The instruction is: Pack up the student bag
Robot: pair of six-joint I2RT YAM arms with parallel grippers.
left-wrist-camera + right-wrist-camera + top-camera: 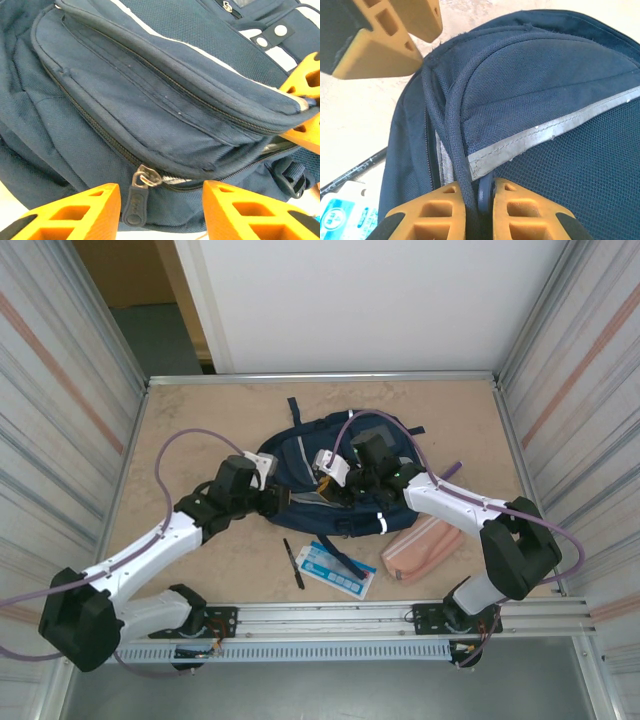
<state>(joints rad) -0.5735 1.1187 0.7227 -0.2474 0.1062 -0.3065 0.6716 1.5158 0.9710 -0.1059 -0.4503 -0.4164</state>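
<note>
Left wrist: we're at the unzip step. Student bag (150, 100) lies mid tabletop (200, 420); left jaws part-open astride its zipper pull (136, 200), right jaws pinched on the piped rim (457, 130). Next, we reckon: close on pull, drag along track.

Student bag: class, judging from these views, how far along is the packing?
Done: nothing visibly packed; pen, blue-white packet and pink pouch lie on the table. In hand: right gripper pinches the student bag by its edge, left gripper open around the zip pull. Left: open it, load items.
</note>
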